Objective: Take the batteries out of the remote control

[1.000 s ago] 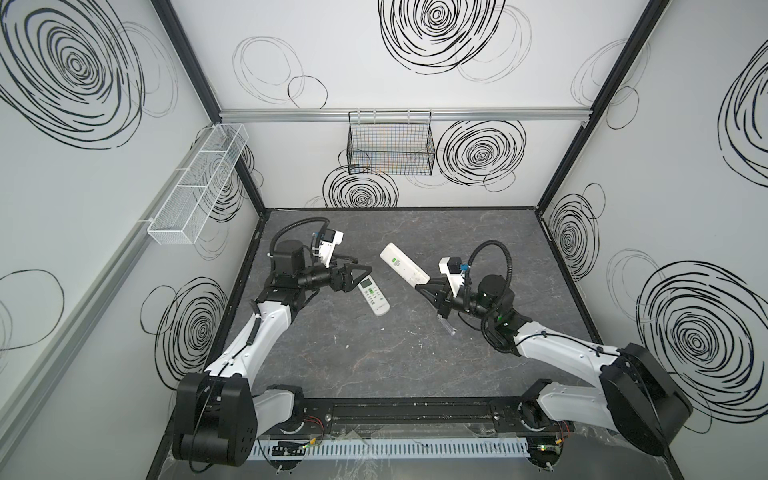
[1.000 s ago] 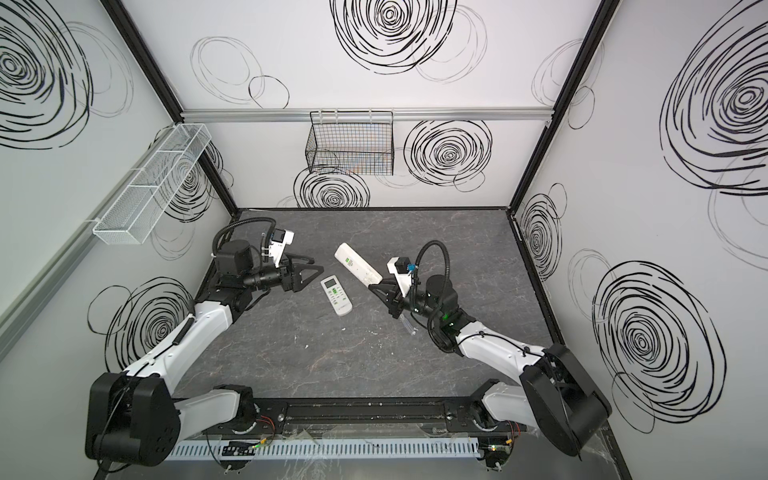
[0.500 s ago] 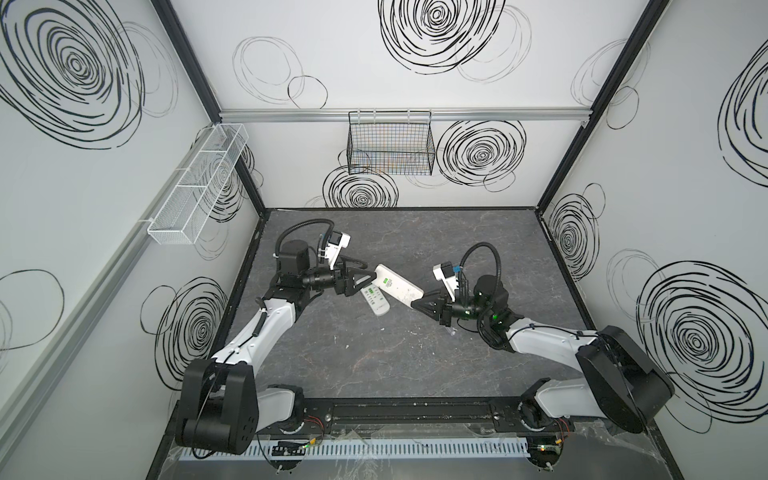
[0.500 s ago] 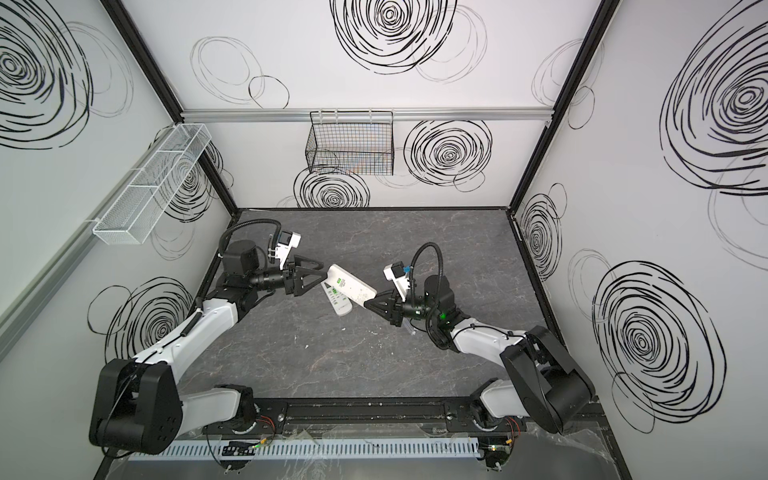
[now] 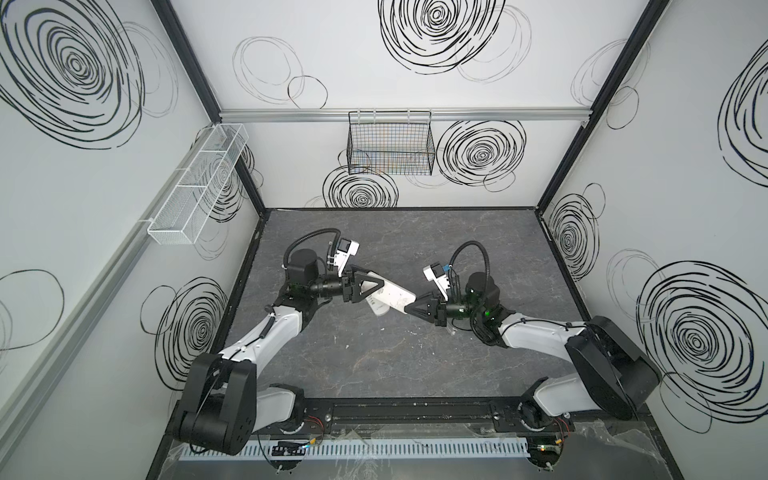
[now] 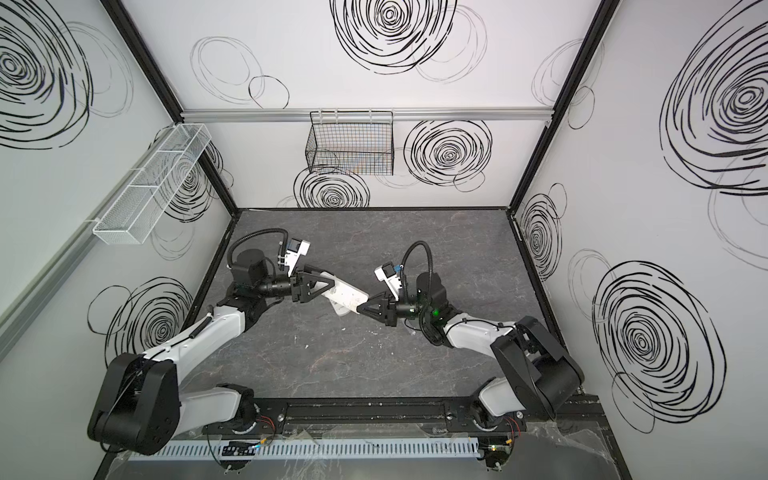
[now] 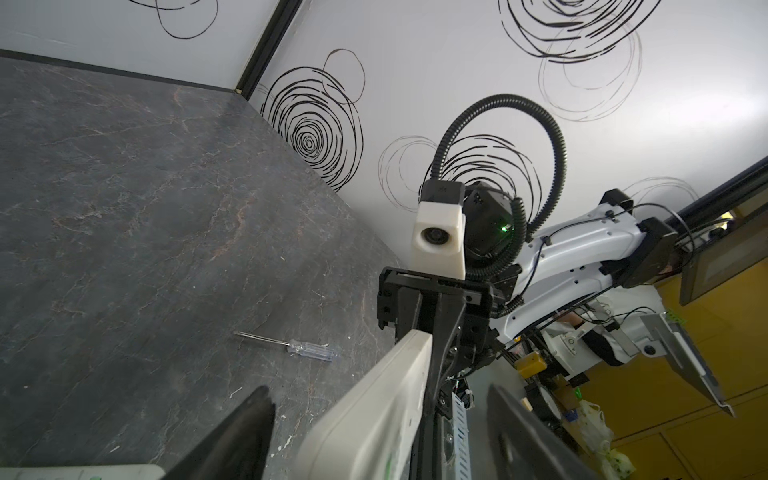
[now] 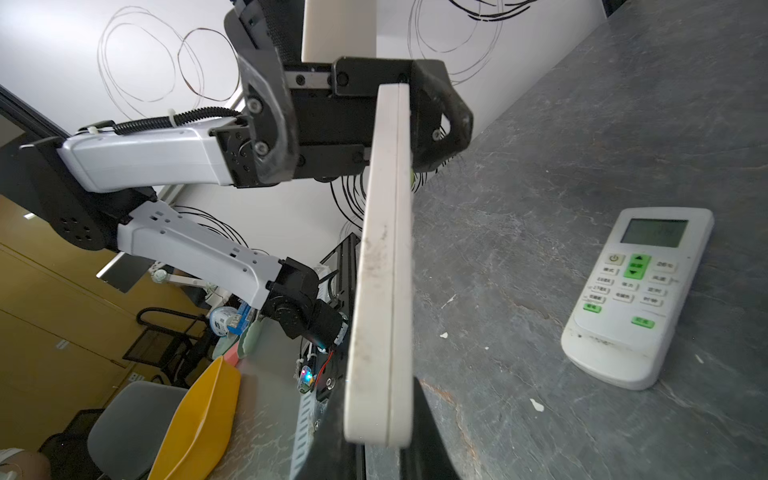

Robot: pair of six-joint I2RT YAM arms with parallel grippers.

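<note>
A second ago the left gripper [image 5: 374, 283] was apart from the long white remote [image 5: 395, 296]. Now the right gripper [image 5: 412, 309], pinching its right end, has carried it left, and the left jaws stand spread around the other end, narrowing. I judge a two-handed hold comes next. The batteries I cannot see; probably they are still inside.

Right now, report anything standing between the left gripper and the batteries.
No batteries show in any view. The held remote, pinched at one end by the right gripper, sits between the open jaws of the left gripper; its white shell blocks access, if the cells are inside.
</note>
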